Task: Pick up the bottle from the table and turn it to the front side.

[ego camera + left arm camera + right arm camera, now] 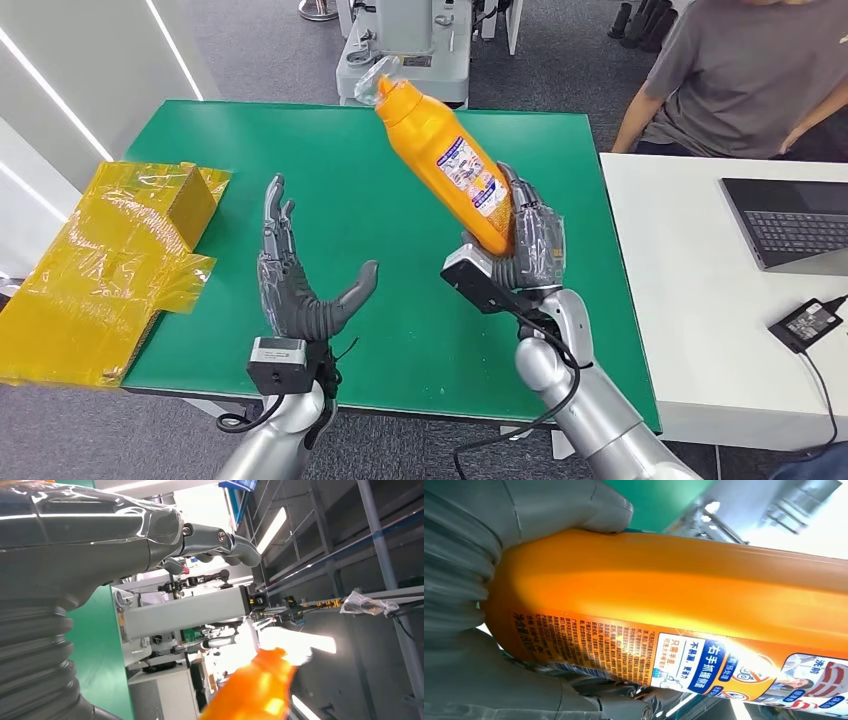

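My right hand [525, 245] grips the base of an orange bottle [446, 163] and holds it above the green table [340, 190], cap tilted up and to the far left. Its printed label [474, 175] faces me. In the right wrist view the bottle [674, 600] sits between the grey thumb [574, 505] and the fingers [624, 700]. My left hand [300, 285] hovers to the left of the bottle, palm turned toward it, fingers spread and holding nothing. In the left wrist view the thumb [220, 542] stands apart and the bottle's top [255, 690] is blurred.
A yellow plastic-wrapped box [110, 265] lies at the table's left edge. A white desk [700, 300] with a laptop [790, 220] and a power adapter [808, 322] stands on the right, a person [745, 75] seated behind it. Grey equipment [405, 45] stands beyond the table.
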Available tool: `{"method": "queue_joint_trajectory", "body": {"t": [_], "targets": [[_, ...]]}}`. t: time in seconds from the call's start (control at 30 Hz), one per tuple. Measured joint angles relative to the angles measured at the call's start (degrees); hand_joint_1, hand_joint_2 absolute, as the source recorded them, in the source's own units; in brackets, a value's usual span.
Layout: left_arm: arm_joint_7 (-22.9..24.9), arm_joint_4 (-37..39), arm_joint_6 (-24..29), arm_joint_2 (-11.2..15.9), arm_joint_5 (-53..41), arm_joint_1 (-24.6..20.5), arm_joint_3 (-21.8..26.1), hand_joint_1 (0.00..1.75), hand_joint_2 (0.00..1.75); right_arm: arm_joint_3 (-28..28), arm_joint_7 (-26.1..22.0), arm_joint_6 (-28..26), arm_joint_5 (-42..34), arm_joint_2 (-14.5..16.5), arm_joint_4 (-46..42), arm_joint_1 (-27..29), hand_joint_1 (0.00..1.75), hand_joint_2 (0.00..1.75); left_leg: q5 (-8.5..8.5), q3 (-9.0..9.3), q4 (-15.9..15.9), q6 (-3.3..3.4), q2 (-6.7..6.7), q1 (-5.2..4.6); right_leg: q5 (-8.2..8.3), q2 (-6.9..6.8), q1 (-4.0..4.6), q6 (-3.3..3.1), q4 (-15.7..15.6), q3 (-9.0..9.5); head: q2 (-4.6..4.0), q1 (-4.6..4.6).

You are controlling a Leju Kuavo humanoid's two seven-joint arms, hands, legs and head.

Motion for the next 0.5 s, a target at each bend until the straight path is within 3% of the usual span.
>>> {"method": "queue_joint_trajectory", "body": {"t": [0.13,0.5], "targets": [[0.0,0.1,0.6,-0.1,-0.2,0.0,0.0,0.00,1.75,-0.9,-3.1,-2.4,-2.5,2.0,-3.4,3.0,1.75,1.75,-0.01,-0.01,0.0,0.00,0.00,0.00,-0.01,0.00,0.00,0.01,0.0,-0.01,0.00,0.01],[0.0,0.1,0.9,-0.1,-0.3,0.0,0.0,0.00,1.75,-1.5,-3.5,-2.6,-2.6,3.3,-6.4,4.9,1.75,1.75,0.00,-0.01,0.0,0.00,0.00,-0.01,0.00,0.00,-0.01,0.00,0.0,0.00,0.00,0.01]]}}
